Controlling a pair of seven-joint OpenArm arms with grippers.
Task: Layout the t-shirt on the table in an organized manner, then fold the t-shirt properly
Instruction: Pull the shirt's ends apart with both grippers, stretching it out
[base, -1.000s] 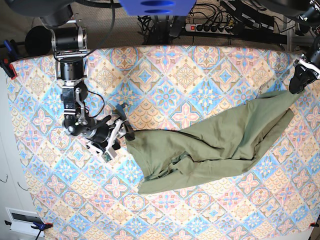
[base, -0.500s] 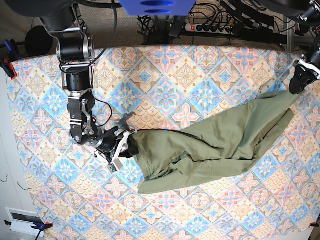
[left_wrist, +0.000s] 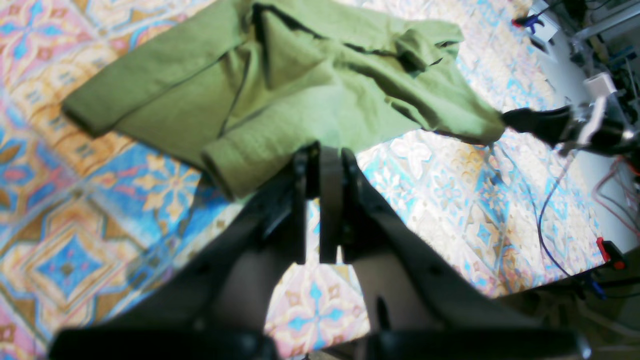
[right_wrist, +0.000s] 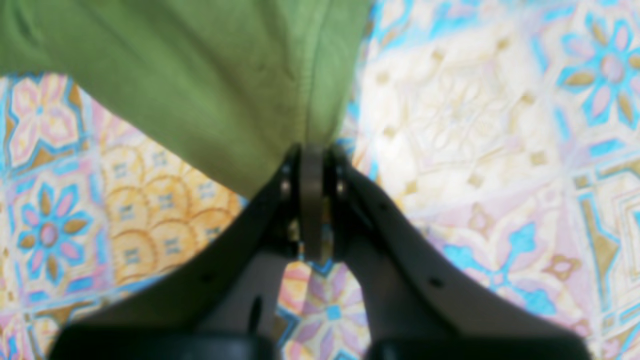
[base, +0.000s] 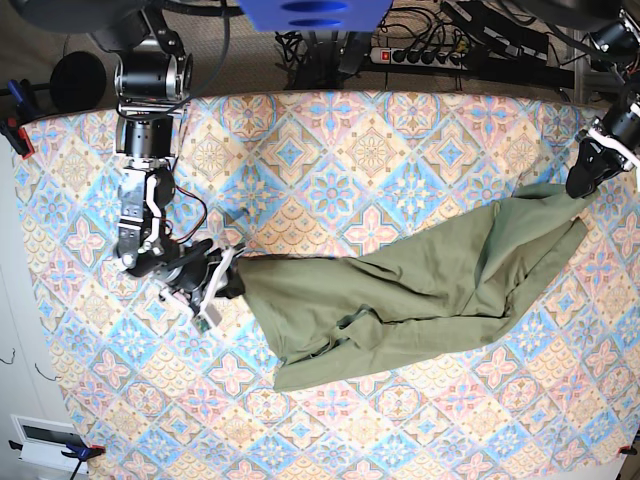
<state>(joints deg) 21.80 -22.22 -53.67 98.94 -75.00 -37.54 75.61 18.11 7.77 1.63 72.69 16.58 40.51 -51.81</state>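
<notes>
I see my right gripper (right_wrist: 312, 165) clamped on an edge of the olive-green cotton t-shirt (base: 420, 290). My left gripper (left_wrist: 322, 165) is pinched on the opposite corner, the garment stretched across the tile-patterned table (base: 330, 150).

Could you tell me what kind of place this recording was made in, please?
Probably a robotics lab or workshop bench: the table wears a tile-pattern cloth clipped on by clamps, a power strip and loose cables lie behind it, and two robot arms work one green t-shirt.
</notes>
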